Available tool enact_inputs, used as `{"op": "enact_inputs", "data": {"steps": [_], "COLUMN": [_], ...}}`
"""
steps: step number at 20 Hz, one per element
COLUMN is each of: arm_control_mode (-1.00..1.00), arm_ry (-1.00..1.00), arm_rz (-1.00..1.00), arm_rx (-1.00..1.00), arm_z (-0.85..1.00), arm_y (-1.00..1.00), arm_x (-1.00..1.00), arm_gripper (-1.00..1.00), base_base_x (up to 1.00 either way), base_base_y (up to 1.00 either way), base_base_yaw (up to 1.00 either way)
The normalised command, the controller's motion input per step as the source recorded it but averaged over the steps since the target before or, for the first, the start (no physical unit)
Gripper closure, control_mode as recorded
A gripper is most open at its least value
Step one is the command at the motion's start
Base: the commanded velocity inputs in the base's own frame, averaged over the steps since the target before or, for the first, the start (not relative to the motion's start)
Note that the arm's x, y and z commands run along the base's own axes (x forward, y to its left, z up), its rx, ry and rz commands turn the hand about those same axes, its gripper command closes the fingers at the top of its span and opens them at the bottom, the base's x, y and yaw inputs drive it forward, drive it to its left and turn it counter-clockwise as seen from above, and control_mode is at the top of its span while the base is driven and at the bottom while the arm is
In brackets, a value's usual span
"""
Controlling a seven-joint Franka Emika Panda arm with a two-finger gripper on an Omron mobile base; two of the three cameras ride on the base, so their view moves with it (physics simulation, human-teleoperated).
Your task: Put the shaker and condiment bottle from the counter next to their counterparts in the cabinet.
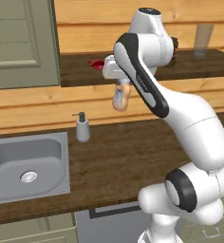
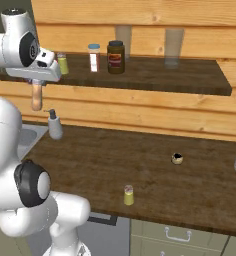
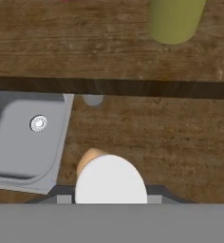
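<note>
Jaws [image 2: 36,92] clamp the condiment bottle [image 2: 36,97] just before the cabinet [image 2: 155,80]

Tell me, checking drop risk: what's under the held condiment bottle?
Below the condiment bottle lies the wood counter beside the sink; the bottle's white cap hides the spot directly beneath.

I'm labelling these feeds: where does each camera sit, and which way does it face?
Left base view: behind the arm's left, facing sink and cabinet; arm lower right, gripper holding the condiment bottle.
Right base view: behind its right, facing counter and shaker; arm at left.
Hand view: looks down past the bottle's cap.
All share the sink.
</note>
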Motion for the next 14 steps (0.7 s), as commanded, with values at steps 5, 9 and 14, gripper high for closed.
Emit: {"op": "enact_inputs", "data": {"steps": [5,9,14], "arm_control_mode": [-1.00,-1.00,-1.00], "arm_ry": [-0.14,-0.12,-0.09], "arm_rz": [0.00,0.02,0.00], "arm_rx": [0.07,0.01,0.00], "arm_z": [1.00,0.35,0.22], "arm_y": [0.24,0.32,0.17], "arm_x": [0.00,-0.03,0.15], "arm_gripper": [1.00,1.00,1.00], "base_base_x": [0.00,0.00,0.00], "base_base_y": [0.00,0.00,0.00], "base_base_yaw": [0.00,0.00,0.00]}}
